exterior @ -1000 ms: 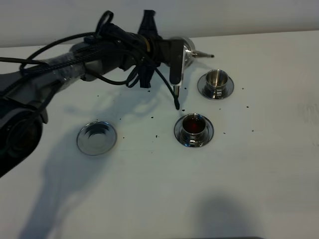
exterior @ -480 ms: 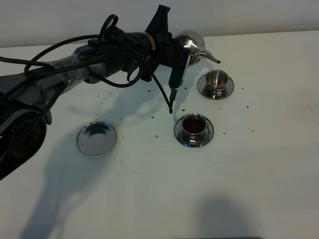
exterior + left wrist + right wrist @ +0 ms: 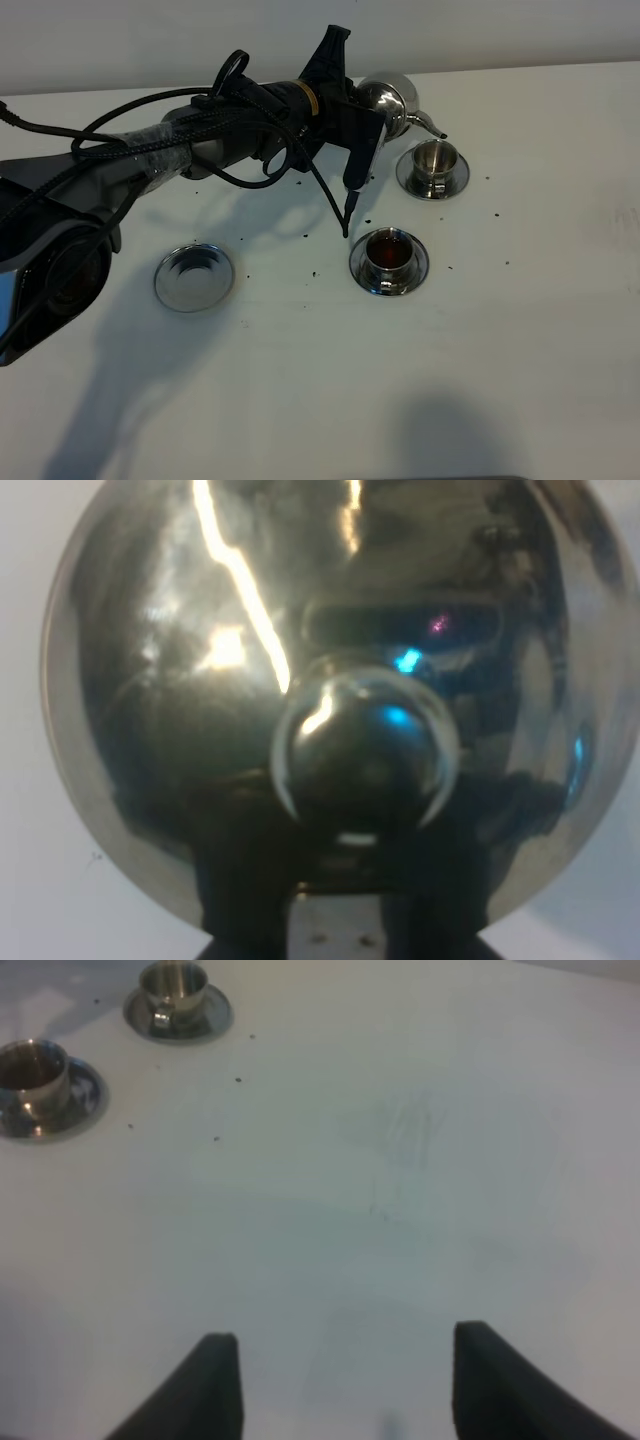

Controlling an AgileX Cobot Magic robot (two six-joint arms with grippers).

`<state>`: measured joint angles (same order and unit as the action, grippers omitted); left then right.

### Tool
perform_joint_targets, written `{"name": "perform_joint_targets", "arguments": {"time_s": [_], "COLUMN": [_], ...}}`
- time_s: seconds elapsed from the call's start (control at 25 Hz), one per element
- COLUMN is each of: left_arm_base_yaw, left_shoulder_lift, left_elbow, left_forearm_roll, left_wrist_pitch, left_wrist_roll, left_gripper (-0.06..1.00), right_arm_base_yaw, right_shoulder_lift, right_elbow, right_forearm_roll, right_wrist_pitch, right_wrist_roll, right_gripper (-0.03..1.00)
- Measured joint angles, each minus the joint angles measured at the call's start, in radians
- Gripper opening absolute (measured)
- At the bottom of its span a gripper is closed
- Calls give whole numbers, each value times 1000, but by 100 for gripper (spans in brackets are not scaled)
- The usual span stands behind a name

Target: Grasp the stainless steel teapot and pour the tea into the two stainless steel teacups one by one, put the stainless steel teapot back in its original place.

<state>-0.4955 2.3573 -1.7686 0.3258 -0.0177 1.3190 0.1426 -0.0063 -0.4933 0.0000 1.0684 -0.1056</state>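
The stainless steel teapot (image 3: 388, 98) hangs in the air at the back of the table, tilted, with its thin spout just above the far teacup (image 3: 432, 163). My left gripper (image 3: 362, 112) is shut on the teapot's handle side. In the left wrist view the teapot's domed lid and knob (image 3: 365, 745) fill the picture. The near teacup (image 3: 388, 252) holds dark tea. The empty round saucer (image 3: 194, 276), the original place, lies to the left. My right gripper (image 3: 345, 1380) stands open over bare table, and both teacups (image 3: 172, 992) (image 3: 32, 1078) show far from it.
A loose black cable (image 3: 349, 205) dangles from the left wrist down between the teapot and the near cup. Small dark specks are scattered on the white table (image 3: 500, 330) around the cups.
The left arm has carried the teapot to the right and turned it. Its spout now points down over the far teacup. Cups and saucer have not moved.
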Motion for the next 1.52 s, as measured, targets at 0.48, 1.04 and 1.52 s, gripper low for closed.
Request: {"name": "perform_joint_targets", "arguments": {"time_s": [0.48,1.04,1.52], "left_arm_base_yaw": [24,23,23], "left_shoulder_lift": [0,4,21], "left_elbow": [0,0,0], "left_forearm_roll": [1,-1,-1], "left_wrist_pitch": [-6,-75,-114], "left_wrist_roll": [157,236,303], "left_gripper": [22,22,22], "right_arm_base_yaw": [0,0,0], "right_shoulder_lift": [0,0,0], "right_elbow": [0,0,0], "right_forearm_roll": [0,0,0], "right_wrist_pitch": [0,0,0], "right_wrist_roll": [0,0,0], "right_gripper": [46,46,46]}}
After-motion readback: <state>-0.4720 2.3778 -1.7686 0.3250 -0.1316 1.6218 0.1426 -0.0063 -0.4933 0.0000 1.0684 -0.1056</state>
